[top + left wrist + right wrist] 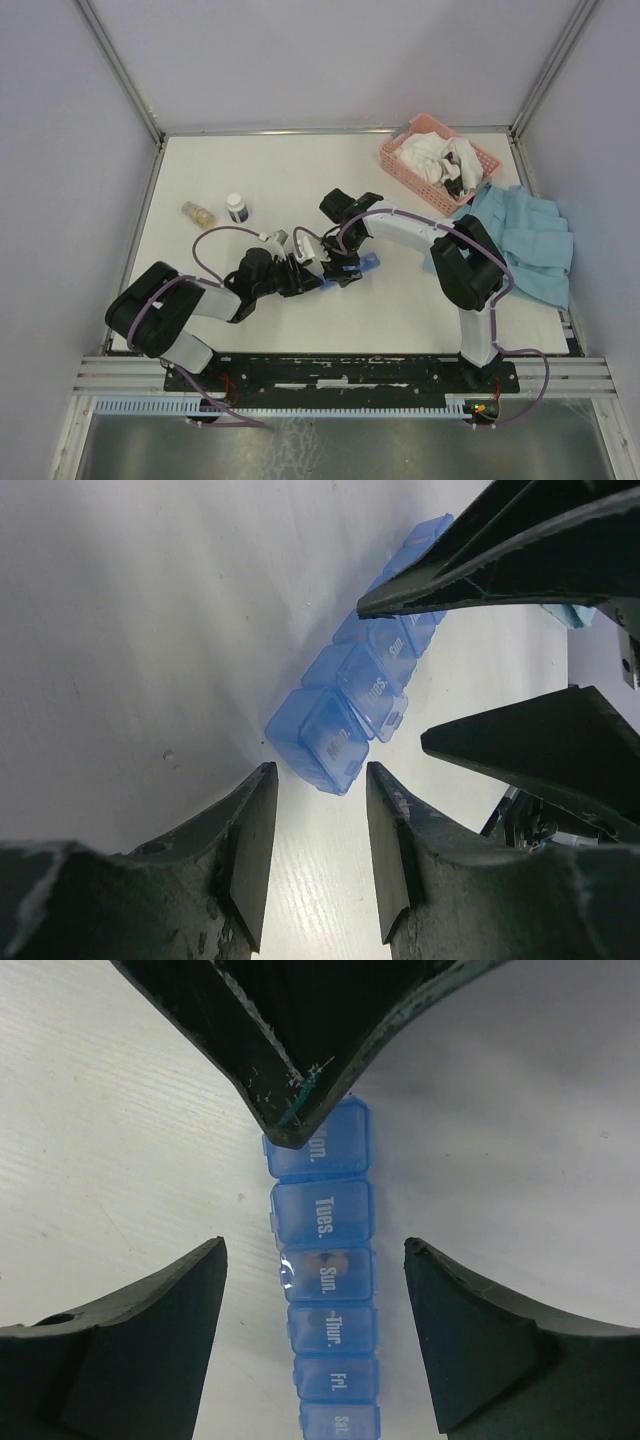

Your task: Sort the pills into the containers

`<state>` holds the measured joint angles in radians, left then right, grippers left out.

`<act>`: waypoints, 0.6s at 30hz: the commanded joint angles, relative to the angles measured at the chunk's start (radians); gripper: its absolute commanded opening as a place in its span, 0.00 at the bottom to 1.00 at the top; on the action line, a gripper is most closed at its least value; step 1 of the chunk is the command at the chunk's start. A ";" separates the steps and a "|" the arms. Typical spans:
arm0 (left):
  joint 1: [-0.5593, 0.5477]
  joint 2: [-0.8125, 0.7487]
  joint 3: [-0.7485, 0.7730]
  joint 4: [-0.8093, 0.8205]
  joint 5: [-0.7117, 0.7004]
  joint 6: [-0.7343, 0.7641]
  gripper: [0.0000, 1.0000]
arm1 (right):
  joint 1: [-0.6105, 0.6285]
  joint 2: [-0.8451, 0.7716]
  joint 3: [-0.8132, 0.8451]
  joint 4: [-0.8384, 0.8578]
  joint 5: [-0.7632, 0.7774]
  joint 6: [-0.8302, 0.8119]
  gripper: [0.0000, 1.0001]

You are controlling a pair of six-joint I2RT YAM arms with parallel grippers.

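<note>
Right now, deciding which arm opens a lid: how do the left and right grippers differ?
The left gripper has a narrow gap, the right gripper a wider one. The left gripper sits at the Mon. end of the pill organiser; the right gripper straddles it further along, touching neither side. Both are open, holding nothing.

On the white worktop (pixel 300 170) I read: blue organiser strip (pixel 322 1270) at centre; upright bottle (pixel 237 208) and lying bottle (pixel 198 214), left; pink basket (pixel 410 178), far right corner; blue cloth (pixel 530 240) just beside it, at the right edge.
</note>
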<state>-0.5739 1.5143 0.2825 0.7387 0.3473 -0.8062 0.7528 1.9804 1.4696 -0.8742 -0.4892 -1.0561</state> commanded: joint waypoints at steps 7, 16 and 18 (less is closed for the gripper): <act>-0.005 0.045 0.059 -0.001 0.031 -0.013 0.47 | 0.006 0.018 0.062 -0.048 -0.024 -0.078 0.78; -0.005 0.060 0.078 -0.031 0.055 0.002 0.47 | 0.018 -0.009 -0.011 0.072 -0.017 -0.055 0.78; -0.004 0.055 0.082 -0.050 0.054 0.011 0.46 | 0.024 -0.003 -0.004 0.072 -0.010 -0.056 0.78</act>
<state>-0.5739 1.5684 0.3351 0.7055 0.3763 -0.8062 0.7582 1.9938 1.4609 -0.8440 -0.4911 -1.1076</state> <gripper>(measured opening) 0.468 0.781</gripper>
